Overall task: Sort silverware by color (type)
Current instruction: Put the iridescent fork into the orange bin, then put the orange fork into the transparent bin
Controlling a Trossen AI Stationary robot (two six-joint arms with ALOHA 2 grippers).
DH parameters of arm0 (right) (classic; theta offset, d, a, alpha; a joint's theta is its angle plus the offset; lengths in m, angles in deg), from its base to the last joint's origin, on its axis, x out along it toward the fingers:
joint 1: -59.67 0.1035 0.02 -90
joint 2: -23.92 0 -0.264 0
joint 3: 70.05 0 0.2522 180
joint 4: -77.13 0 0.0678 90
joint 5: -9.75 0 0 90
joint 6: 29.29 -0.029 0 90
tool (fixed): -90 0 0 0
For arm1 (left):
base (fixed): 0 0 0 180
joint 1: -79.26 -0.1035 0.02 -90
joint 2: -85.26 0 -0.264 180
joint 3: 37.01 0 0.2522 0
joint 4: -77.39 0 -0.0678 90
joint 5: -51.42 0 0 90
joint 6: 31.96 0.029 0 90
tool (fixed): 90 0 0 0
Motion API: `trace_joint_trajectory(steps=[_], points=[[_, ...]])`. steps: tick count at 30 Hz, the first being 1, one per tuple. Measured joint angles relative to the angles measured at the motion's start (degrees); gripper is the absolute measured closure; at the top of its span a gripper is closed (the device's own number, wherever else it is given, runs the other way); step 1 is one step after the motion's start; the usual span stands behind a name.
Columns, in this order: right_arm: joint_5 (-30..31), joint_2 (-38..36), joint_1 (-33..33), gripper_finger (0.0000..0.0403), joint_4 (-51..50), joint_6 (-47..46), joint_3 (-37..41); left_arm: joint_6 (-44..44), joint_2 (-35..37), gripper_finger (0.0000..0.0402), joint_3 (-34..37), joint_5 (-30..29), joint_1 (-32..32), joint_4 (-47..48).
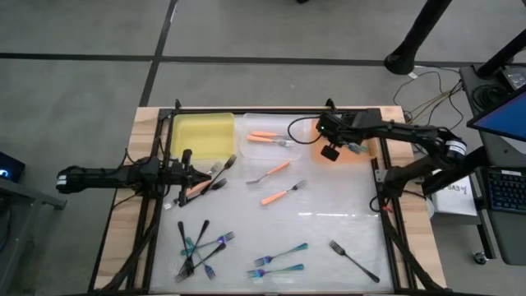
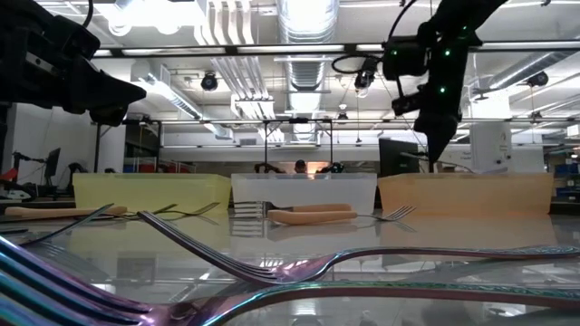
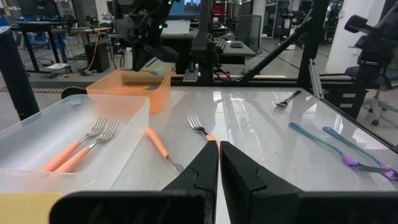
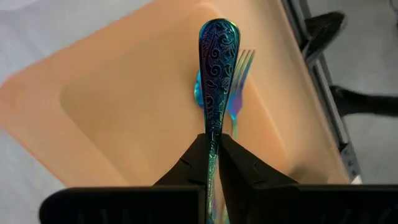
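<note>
Nearest the table's front edge lie the loose forks: a crossed cluster of black and teal-blue forks (image 1: 197,247) at the front left, two teal-blue forks (image 1: 278,261) side by side with tines to the left, and a lone black fork (image 1: 354,261) running diagonally at the front right.

Mid-table, two orange-handled forks (image 1: 276,183) lie on slants, one with tines to the left, the other with tines to the right. Just left of them the left gripper (image 1: 187,174) is held well above a small heap of forks, its fingers (image 3: 205,171) pressed together and holding nothing — an orange fork's tines show just past the fingertips.

Along the far edge stand three bins: a yellow bin (image 1: 201,134), a clear bin (image 1: 251,148) with two orange forks (image 1: 269,139) lying side by side inside, and an orange bin (image 1: 366,153). The right gripper (image 4: 214,146) is above the orange bin, clamped on a teal-blue fork (image 4: 216,68) whose patterned handle points away from the fingers — its long axis in line with them. Another teal fork (image 4: 236,93) lies on the bin's floor below.
</note>
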Motion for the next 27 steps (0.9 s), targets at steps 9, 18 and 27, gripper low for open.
trace_joint_trajectory(steps=[9, 18, 27], points=[[-0.46, 4.62, 0.03, 0.0345, -4.45, -2.79, -4.60, 0.00, 0.00, 0.0402, 0.00, 0.02, 0.00, 0.00], [-16.05, 4.60, 0.67, 0.0304, -9.06, -15.50, -11.06, 0.01, 0.00, 0.0402, 0.00, 0.00, 0.00, 0.00], [-32.91, 6.51, 14.91, 0.0316, 4.15, -9.94, -11.03, 0.01, 0.00, 0.0402, 0.00, 0.01, 0.00, 0.00]])
